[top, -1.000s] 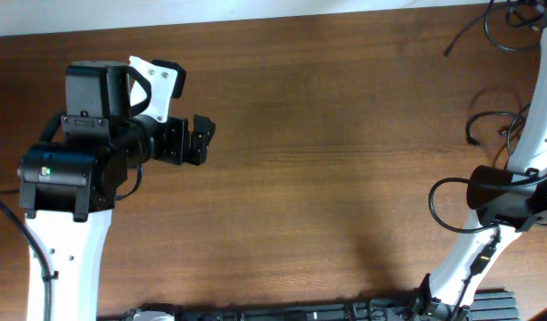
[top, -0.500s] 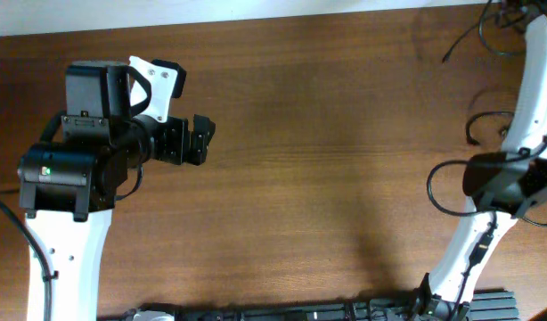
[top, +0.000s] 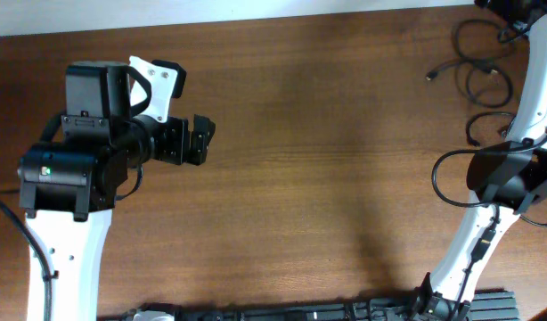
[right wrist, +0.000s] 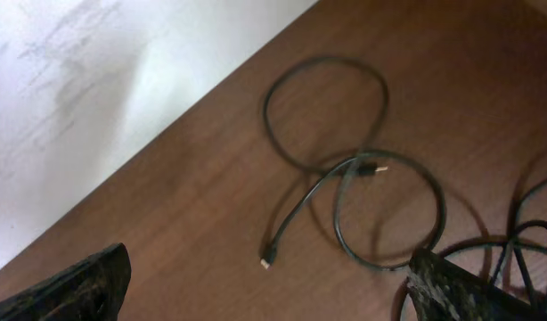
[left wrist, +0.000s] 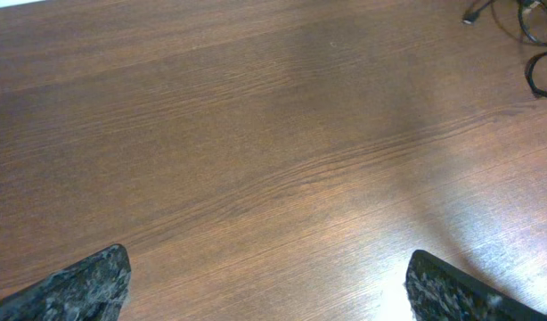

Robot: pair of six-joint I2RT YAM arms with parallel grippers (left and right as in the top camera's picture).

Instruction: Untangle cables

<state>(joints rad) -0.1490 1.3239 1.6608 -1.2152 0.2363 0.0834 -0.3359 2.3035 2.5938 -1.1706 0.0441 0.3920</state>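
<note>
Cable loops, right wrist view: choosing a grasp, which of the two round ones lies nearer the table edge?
The upper loop, closest to the white area off the table; the lower loop lies farther in.

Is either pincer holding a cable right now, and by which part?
Nothing held: left pincer and right pincer both open; cables lie loose on the table.

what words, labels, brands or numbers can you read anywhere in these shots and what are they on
No text can be read in any view.
Small green and white sticker on the left arm: too small to read.
The cables and the table: no print visible.
</note>
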